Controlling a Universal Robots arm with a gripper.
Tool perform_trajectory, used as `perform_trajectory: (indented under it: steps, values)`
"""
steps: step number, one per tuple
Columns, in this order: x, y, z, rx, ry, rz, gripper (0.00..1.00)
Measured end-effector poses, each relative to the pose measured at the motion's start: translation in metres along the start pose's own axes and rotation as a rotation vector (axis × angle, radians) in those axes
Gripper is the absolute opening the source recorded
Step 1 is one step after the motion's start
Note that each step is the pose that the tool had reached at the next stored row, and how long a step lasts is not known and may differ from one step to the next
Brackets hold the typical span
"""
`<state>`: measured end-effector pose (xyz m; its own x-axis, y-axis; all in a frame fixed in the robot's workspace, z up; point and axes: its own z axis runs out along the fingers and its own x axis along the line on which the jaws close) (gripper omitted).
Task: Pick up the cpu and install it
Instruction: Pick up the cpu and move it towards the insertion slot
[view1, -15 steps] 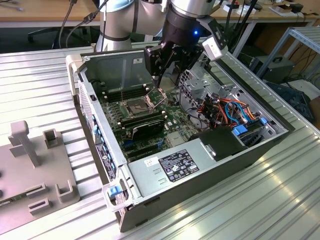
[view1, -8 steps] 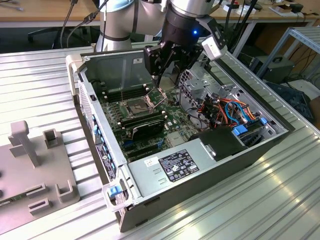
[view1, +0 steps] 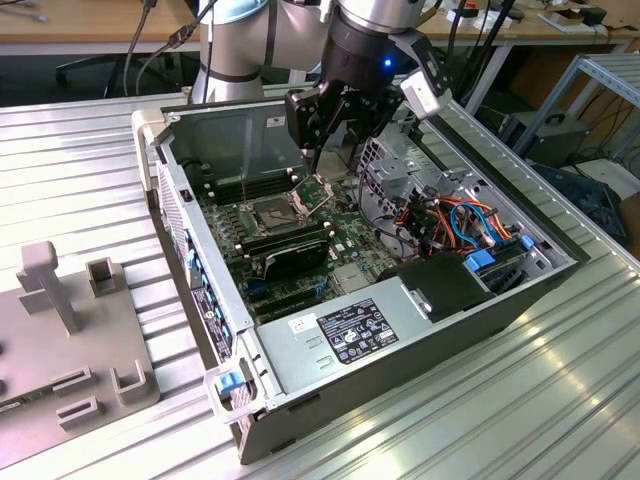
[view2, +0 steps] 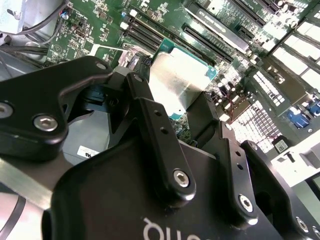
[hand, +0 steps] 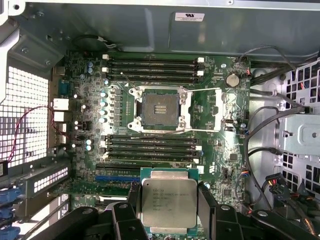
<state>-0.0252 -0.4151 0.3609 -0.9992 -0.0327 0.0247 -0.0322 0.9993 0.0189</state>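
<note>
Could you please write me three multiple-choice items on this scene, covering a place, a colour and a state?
1. Where is the small square silvery cpu?
A. seated in the socket
B. gripped in the black claw above the board
C. on the grey fixture outside the case

2. What colour is the large flat motherboard?
A. red
B. white
C. green

3. The square dark metal-framed socket is:
A. empty
B. filled by a chip
C. covered by a cooler

Answers:
1 B, as both wrist views show the chip clamped between the claw's fingers, apart from the socket.
2 C, as the board's surface is green around the slots.
3 A, as the first wrist view shows its bare dark contact field with no chip on it.
</note>
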Motion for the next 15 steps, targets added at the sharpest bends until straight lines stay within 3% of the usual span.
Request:
perform_trajectory:
  steps: [8,15]
  values:
    - [0.0043,0.0046,0.0015,0.0,0.0,0.0,0.55]
    - [0.0056,0.0239,0.0092,-0.0001,-0.0001,0.001,0.55]
